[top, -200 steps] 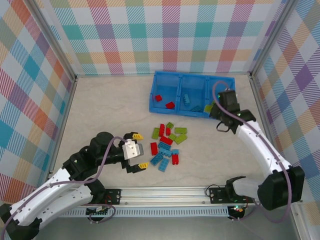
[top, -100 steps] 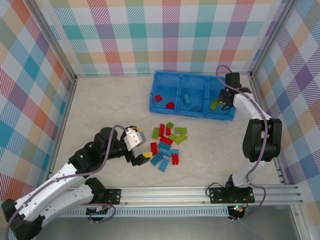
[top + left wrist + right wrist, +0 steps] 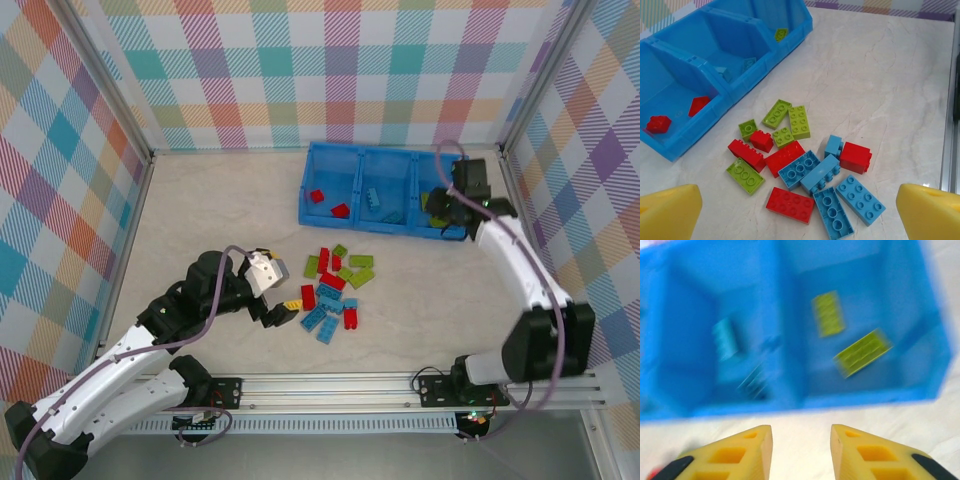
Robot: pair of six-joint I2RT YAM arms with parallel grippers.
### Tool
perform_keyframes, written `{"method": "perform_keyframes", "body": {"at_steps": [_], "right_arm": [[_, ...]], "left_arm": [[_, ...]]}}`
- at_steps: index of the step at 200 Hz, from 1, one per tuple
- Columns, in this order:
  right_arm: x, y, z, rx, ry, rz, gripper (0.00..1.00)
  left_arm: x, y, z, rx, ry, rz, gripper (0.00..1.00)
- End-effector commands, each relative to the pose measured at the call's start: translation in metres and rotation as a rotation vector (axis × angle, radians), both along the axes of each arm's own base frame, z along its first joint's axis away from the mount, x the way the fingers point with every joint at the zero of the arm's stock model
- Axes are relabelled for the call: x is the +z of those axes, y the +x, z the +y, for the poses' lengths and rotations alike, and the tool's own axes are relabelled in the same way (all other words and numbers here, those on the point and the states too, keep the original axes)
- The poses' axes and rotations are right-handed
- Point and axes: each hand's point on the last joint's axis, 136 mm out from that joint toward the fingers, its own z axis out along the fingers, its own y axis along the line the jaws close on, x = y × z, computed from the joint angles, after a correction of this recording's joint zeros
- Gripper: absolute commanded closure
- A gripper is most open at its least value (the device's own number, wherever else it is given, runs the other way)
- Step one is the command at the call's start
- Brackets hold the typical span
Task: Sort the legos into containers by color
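The left gripper (image 3: 800, 215) is hovering high at the near-left edge of the loose legos (image 3: 333, 290), jaws spread wide and gripping nothing. That pile is lying on the table (image 3: 210, 210), red, light blue and lime green bricks jumbled together, just in front of the blue bin (image 3: 358, 150). Over at the bin's right end, the right gripper (image 3: 801, 455) is hanging above the near wall, jaws parted and empty. Below it, blurred, two lime green bricks (image 3: 862, 352) are sitting in the right compartment. Light blue bricks (image 3: 725, 339) are resting in the middle compartment, and two red bricks (image 3: 699, 105) are lying in the left one.
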Motion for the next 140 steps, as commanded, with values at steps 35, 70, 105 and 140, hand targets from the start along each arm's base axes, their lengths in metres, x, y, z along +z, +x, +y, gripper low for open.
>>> {"method": "perform_keyframes", "body": {"at_steps": [35,70,105,140], "right_arm": [[-0.059,-0.109,0.108,0.212,0.131,0.249,0.5],[-0.093,-0.11,0.135,0.133,0.156,0.292,0.34],[-0.118,-0.096,0.145,0.024,0.175,0.338,0.31],[-0.14,-0.084,0.134,-0.115,0.096,0.365,0.31]], "left_arm": [[0.005,-0.016,-0.005,-0.145,0.028,-0.084,0.0],[0.0,-0.017,-0.003,-0.141,0.049,-0.066,0.0],[-0.006,-0.045,-0.003,-0.28,0.045,-0.076,0.0],[-0.008,-0.049,-0.004,-0.301,0.045,-0.071,0.0]]}}
